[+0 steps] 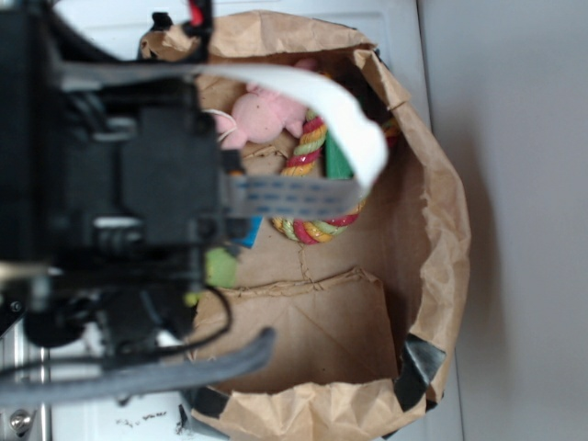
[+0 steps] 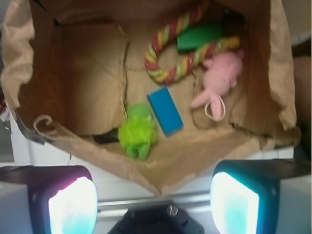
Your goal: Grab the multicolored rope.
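Rope-grabbing should go best if the empty, wide-open hand [image 2: 156, 195] travels toward twelve o'clock over the blue block [image 2: 165, 110] to the multicolored rope [image 2: 181, 63] bend, clear of the pink plush bunny [image 2: 218, 78].

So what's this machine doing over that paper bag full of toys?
It is a robot arm set to grab the multicolored rope, which lies bent in a U on the floor of the open paper bag. The tool is open and above the bag's near edge, holding nothing. The rope lies untouched beside a pink bunny, with a green block inside its curve. A blue block and a fuzzy green toy lie closer to the tool.
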Tool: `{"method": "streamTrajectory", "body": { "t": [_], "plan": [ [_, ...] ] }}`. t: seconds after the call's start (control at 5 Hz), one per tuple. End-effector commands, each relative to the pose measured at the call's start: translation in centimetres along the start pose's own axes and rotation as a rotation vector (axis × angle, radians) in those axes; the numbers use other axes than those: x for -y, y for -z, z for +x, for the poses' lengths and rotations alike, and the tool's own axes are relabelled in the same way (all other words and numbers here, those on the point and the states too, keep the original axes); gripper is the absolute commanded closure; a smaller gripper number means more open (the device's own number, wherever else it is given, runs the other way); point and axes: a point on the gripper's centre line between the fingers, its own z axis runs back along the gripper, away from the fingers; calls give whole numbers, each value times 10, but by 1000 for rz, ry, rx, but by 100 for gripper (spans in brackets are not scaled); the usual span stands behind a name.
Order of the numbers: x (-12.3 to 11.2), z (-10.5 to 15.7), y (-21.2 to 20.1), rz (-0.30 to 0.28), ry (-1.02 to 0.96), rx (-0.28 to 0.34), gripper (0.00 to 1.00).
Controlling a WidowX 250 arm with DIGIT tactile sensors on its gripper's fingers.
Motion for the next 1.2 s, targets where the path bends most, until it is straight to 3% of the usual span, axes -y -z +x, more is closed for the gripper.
{"method": "streamTrajectory", "body": {
  "t": [0.0,0.6,1.0],
  "plan": [
    [-3,34,29,-17,23,41,0],
    [-11,62,76,-6,61,52,0],
    [-16,68,113,-46,100,43,0]
  ]
}}
